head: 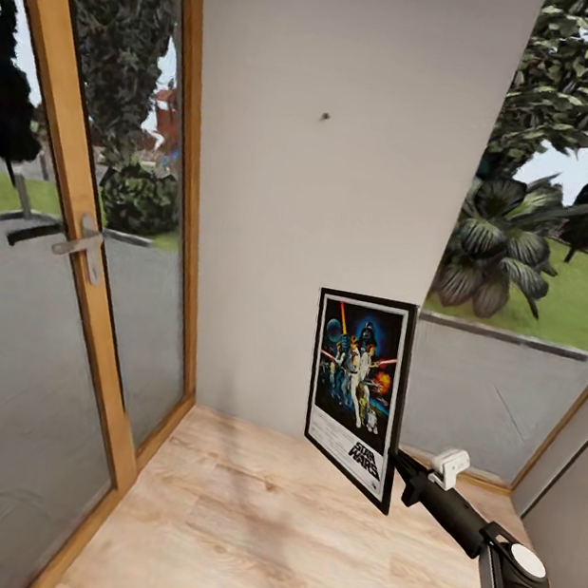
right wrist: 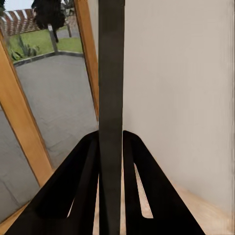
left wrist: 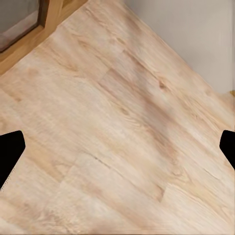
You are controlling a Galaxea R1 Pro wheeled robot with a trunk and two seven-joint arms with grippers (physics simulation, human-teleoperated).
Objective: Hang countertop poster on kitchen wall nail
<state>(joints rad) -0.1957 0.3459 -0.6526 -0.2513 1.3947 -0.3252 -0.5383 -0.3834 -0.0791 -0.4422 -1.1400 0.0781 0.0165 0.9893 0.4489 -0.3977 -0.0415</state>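
Step in hand: carrying the poster (head: 357, 392) up to the nail (head: 324, 117), judged from where both sit now.
Right pincer (head: 398, 469): clenched on the poster's lower right edge; in the right wrist view the two black fingers (right wrist: 83, 191) press either side of the dark frame edge (right wrist: 111, 98).
Poster: upright, printed face toward the head camera, held off the wooden floor (head: 288, 544) and just in front of the grey wall (head: 347, 101).
Nail: a small dark dot on the wall, well above the pincer and off toward the glass door (head: 71, 245).
Doing it well: raise slowly, keep the frame vertical, bring its top above the nail before lowering it on; a grip so low on one edge probably lets the frame swing, so no sudden turns.
Right arm pose: reaching forward and low from the near right, forearm (head: 467, 517) slanting up toward the wall.
Left pincer (left wrist: 117, 152): released, fingertips (left wrist: 10, 152) wide apart, pointing down at bare floor, holding nothing.
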